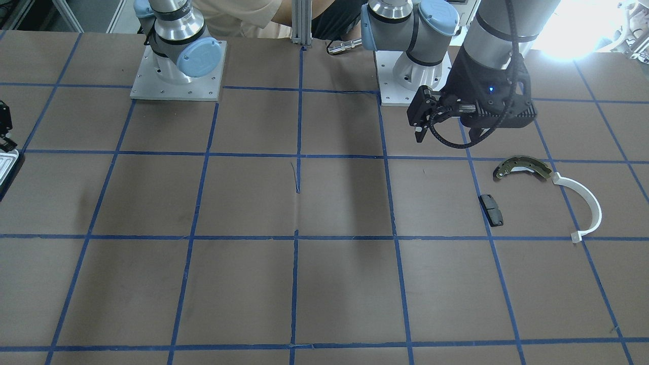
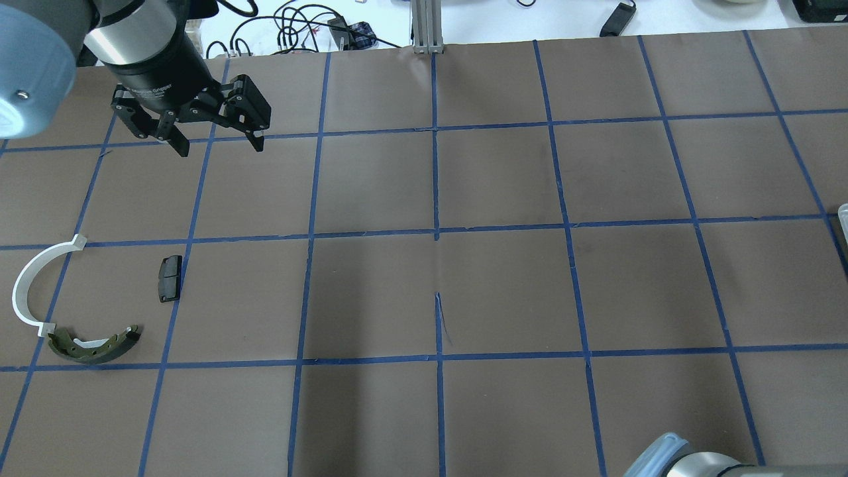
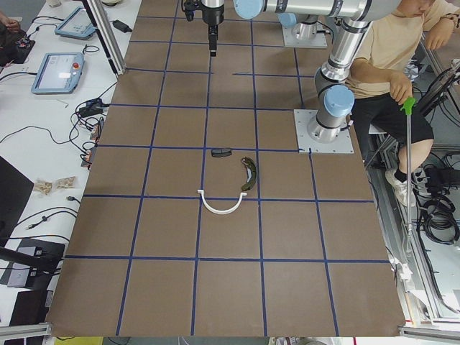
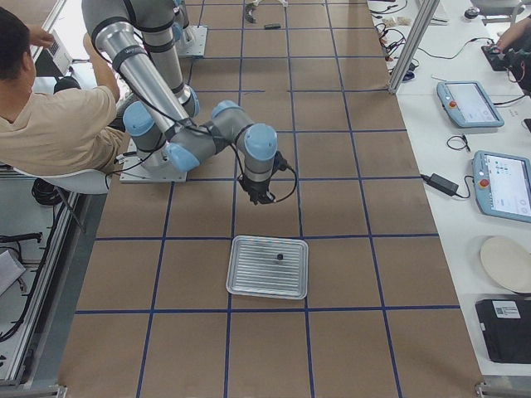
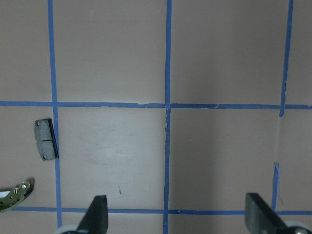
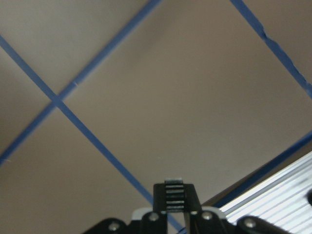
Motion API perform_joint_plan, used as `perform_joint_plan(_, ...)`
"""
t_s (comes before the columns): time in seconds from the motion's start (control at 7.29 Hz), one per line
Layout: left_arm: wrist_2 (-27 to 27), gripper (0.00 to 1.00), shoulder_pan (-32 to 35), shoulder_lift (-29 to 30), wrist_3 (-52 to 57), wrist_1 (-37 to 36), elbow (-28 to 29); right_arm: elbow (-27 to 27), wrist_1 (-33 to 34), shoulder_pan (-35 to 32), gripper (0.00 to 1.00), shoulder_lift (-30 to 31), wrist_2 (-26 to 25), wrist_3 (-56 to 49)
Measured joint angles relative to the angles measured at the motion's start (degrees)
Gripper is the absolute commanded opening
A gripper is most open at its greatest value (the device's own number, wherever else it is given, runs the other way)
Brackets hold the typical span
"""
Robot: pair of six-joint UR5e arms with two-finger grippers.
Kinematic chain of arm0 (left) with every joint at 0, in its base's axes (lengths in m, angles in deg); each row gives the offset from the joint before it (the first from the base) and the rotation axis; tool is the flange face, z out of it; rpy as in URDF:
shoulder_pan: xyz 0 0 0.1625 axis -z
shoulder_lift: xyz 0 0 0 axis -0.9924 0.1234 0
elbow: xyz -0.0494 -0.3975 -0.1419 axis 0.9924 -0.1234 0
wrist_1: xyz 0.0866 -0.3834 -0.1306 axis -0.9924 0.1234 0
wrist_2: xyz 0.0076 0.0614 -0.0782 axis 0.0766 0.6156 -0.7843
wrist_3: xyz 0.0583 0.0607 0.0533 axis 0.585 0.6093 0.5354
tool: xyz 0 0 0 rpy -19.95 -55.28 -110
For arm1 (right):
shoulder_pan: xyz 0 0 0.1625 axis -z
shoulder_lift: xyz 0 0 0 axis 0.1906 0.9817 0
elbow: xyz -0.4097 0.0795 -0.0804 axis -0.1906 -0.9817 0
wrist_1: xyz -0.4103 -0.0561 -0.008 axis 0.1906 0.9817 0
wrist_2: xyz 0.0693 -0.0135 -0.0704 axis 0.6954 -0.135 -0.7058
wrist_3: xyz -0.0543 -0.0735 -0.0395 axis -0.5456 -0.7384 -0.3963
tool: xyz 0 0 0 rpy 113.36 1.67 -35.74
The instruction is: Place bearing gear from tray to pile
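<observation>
The bearing gear (image 4: 280, 256) is a small dark part lying in the pale ribbed tray (image 4: 249, 278). My right gripper (image 4: 259, 197) hangs just beyond the tray's far rim. In the right wrist view its fingers (image 6: 174, 195) are nearly closed, and the tray's corner (image 6: 287, 190) shows at the lower right. The pile holds an olive brake shoe (image 2: 93, 344), a white arc (image 2: 30, 285) and a black pad (image 2: 169, 278). My left gripper (image 2: 215, 142) is open and empty, raised above the table beyond the pile. Its fingertips (image 5: 100, 214) are wide apart.
The brown table carries a blue tape grid. Only the tray's edge (image 1: 6, 167) shows in the front view. The arm bases (image 1: 177, 76) stand at the table's robot side. A seated person (image 4: 50, 124) is beside the robot. Tablets and cables lie on the side bench (image 4: 473, 104).
</observation>
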Motion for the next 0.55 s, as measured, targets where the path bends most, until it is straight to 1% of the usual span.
perform_joint_plan(0.14,0.00,1.00,0.00,0.00,0.00,0.00,0.00,0.68,-2.62,-7.74,0.00,3.75,0.44,12.10)
perform_joint_plan(0.27,0.00,1.00,0.00,0.00,0.00,0.00,0.00,0.98,-3.48,-16.01,0.00,5.56,2.04,25.37)
perform_joint_plan(0.41,0.00,1.00,0.00,0.00,0.00,0.00,0.00,1.11,-3.27,-23.63,0.00,5.80,4.77,38.93)
perform_joint_plan(0.55,0.00,1.00,0.00,0.00,0.00,0.00,0.00,1.13,-1.27,-30.68,0.00,4.73,7.97,52.66)
